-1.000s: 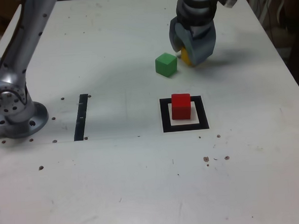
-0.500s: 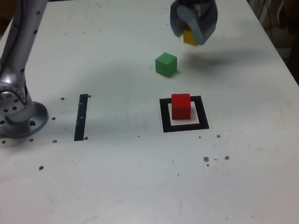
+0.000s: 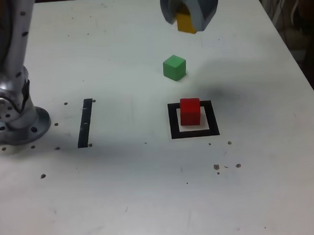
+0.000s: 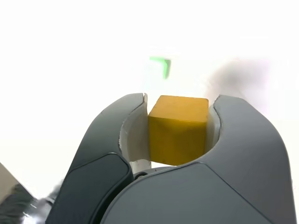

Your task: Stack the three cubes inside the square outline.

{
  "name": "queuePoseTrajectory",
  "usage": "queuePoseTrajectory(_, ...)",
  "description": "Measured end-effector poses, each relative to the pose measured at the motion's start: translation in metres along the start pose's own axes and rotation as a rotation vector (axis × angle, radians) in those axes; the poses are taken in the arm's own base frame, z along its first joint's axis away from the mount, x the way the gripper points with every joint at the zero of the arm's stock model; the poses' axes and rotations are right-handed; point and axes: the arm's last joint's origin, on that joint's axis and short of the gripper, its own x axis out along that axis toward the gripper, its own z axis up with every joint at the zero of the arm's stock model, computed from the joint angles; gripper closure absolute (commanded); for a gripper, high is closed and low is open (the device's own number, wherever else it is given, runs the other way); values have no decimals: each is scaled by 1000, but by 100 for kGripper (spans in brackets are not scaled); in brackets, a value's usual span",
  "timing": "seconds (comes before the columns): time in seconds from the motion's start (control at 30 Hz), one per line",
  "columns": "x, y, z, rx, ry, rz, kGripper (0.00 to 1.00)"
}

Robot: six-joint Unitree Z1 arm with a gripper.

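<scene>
So, nearest the exterior camera is a wide stretch of the white, scuffed tabletop with a few small dark specks and screw holes. A bit further back sits the thick black square outline with a pale centre, and the small matte red cube stands inside it, flat on the pale middle. Off to the exterior view's left of that is a thin straight strip of black tape, and further left again the grey metal base of the robot arm is mounted on the table. Behind the outline, well apart from it, the small matte green cube sits on the table by itself. Furthest back and up in the air is the dark grey gripper, pinching the small matte yellow cube clear of the surface. The wrist view shows it nicely: the yellow cube is wedged between both curved fingers, which press against its sides, with a washed-out bit of the green cube beyond.
</scene>
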Motion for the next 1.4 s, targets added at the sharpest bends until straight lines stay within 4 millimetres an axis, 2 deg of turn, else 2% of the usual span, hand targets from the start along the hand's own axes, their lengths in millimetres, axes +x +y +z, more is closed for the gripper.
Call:
queuePoseTrajectory(0.1,-8,-23,-1,-51,-28,-41,85)
queuePoseTrajectory(0.23,-1,-49,8,-114,-8,-126,86)
queuePoseTrajectory(0.37,6,-61,10,-222,33,-156,86)
queuePoseTrajectory(0.7,28,-71,22,-524,129,-157,86)
queuePoseTrajectory(0.87,38,-72,43,-669,148,-150,86)
queuePoseTrajectory(1.4,50,-74,53,-628,157,-160,85)
